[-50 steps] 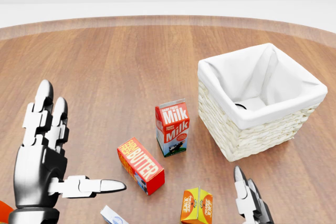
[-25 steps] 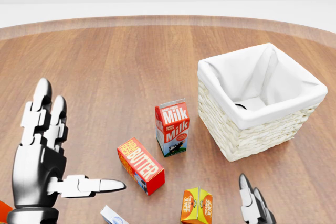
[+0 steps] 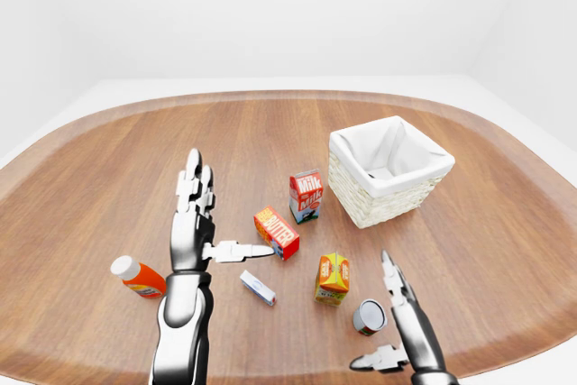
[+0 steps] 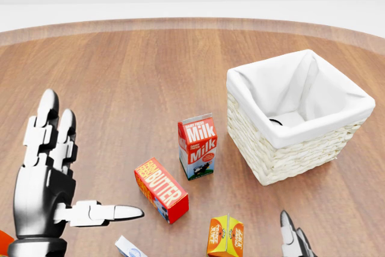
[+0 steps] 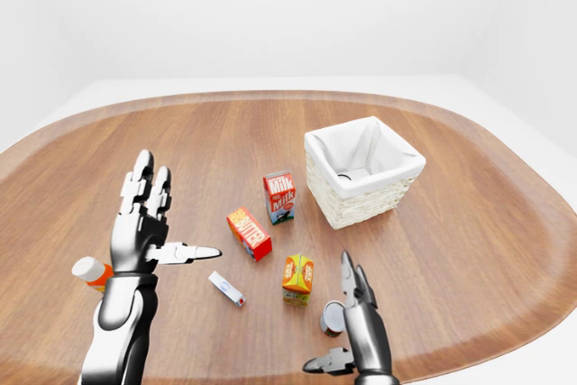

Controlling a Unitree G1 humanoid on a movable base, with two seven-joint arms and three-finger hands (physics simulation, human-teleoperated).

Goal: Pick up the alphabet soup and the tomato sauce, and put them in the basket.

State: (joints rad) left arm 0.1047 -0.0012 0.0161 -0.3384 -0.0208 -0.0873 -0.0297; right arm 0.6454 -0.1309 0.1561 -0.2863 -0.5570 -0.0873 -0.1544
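A small silver-grey can (image 3: 368,316) lies on its side near the bottom of the left-eye view; no label can be made out. My right hand (image 5: 329,313) is open, its fingers to the can's right and its thumb below it, not closed round it. The white-lined wicker basket (image 3: 361,209) stands at the upper right. A dark curved rim (image 4: 275,121) shows inside the basket; I cannot tell what it is. My left hand (image 3: 225,214) is raised and open at the left, holding nothing.
A milk carton (image 3: 306,197), a butter box (image 3: 277,233), an orange juice carton (image 3: 333,278) and a small white-and-blue box (image 3: 257,288) sit between my hands. An orange bottle (image 3: 137,278) with a white cap lies left of my left arm. The round wooden table's edge runs just below my right hand.
In the head view my right hand has sunk toward the bottom edge, so only its fingertips show now. My left hand and the objects have stayed put.
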